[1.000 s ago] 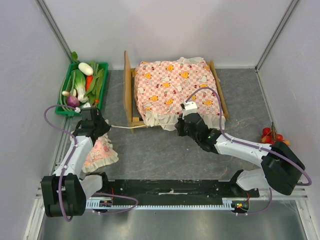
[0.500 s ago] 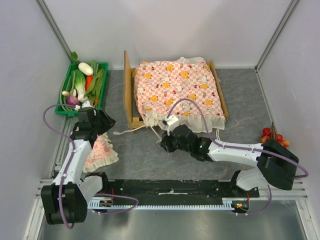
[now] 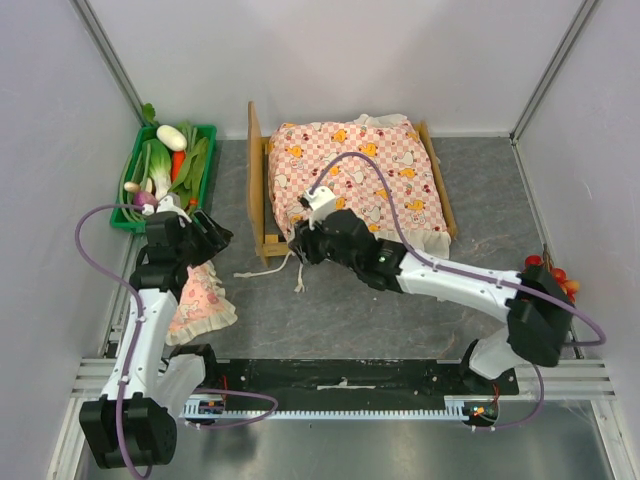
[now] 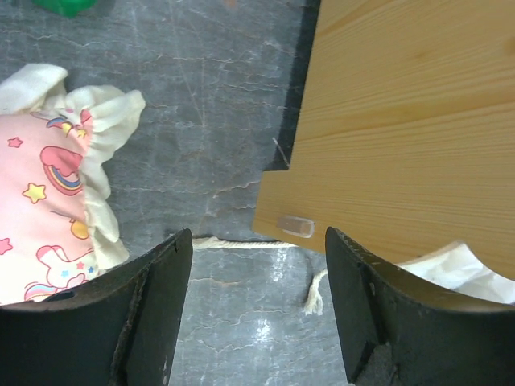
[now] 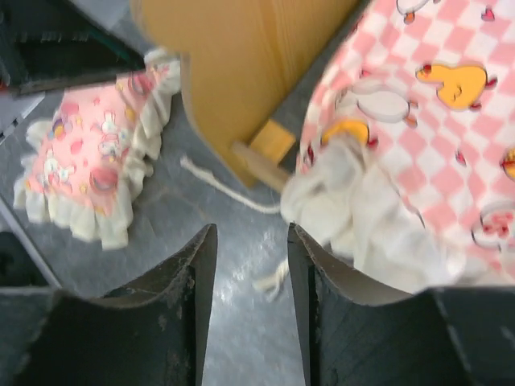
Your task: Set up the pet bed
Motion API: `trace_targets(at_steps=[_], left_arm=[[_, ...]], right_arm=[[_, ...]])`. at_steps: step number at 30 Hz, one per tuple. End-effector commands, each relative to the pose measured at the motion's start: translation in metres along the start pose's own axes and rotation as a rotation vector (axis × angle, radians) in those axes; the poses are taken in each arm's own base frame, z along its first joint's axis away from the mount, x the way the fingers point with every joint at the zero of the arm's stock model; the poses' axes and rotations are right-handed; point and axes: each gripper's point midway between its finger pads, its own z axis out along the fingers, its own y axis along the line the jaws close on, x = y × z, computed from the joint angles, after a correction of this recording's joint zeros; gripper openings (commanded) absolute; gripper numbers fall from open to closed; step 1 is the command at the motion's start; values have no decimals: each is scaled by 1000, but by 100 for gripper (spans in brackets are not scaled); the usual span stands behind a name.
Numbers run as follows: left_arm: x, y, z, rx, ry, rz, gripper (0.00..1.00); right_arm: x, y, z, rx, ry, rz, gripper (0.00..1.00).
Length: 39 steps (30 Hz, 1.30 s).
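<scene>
**Pet bed dressed, both grippers free, pillow not yet placed**

Grey stone-look worktop (image 3: pixel 330 310), white walls all round. The pet bed (image 3: pixel 255 165) stood at the far middle of the worktop, headboard on its left end. The pink-checked mattress (image 3: pixel 350 175) lay on the frame, its frill hanging over the near edge. A white cord (image 3: pixel 262 271) trailed loose on the worktop by the bed's near-left corner. The small pink pillow (image 3: pixel 200 300) lay near the left edge, off the bed. A green crate (image 3: pixel 128 218) of vegetables sat in the far-left corner, and red fruit (image 3: pixel 540 268) lay at the right edge.

The left gripper (image 4: pixel 257 237) hovered between pillow and headboard, jaws apart, nothing between them. The right gripper (image 5: pixel 251 233) hung over the near-left corner of the mattress, fingers parted and holding nothing.

Judged step: the mattress looked done, so the pillow was probably next.

To do it well:
- The left arm is the nearer one and should take the pillow by its body, not only the frill, so it does not flop.
- It should lift high enough to clear the headboard and set the pillow flat at the headboard end.
- The right arm should back off without snagging the cord or dragging the frill.
- The frame is light, so it should not be nudged.
</scene>
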Motion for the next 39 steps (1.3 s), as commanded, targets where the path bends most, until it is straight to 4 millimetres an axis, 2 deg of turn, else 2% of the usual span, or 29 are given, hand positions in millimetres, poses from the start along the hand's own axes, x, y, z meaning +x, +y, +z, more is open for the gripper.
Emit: trace_targets(at_steps=[1, 2, 4, 14, 23, 25, 27, 31, 34, 39], left_arm=[[-18, -28, -17, 114, -33, 39, 73], [-19, -30, -19, 121, -36, 39, 73], [-21, -34, -22, 136, -41, 46, 73], [-21, -33, -24, 135, -39, 59, 73], [-14, -40, -21, 183, -12, 56, 71], [-14, -41, -21, 192, -10, 58, 70], [-11, -41, -22, 195, -3, 56, 70], [-7, -41, -23, 203, 2, 54, 69], [-4, -40, -22, 207, 8, 48, 68], [-4, -43, -24, 220, 11, 45, 67]], right_arm=[[-1, -13, 42, 55, 32, 34, 44], [10, -17, 54, 63, 62, 49, 42], [7, -20, 64, 57, 64, 87, 38], [23, -25, 106, 39, 80, 117, 39], [30, -10, 131, -29, 94, 169, 38], [28, -9, 135, -30, 89, 185, 35], [30, -8, 140, -33, 94, 194, 26], [30, 1, 148, -76, 91, 216, 23], [19, 15, 155, -130, 69, 261, 22], [19, 21, 155, -148, 70, 264, 22]])
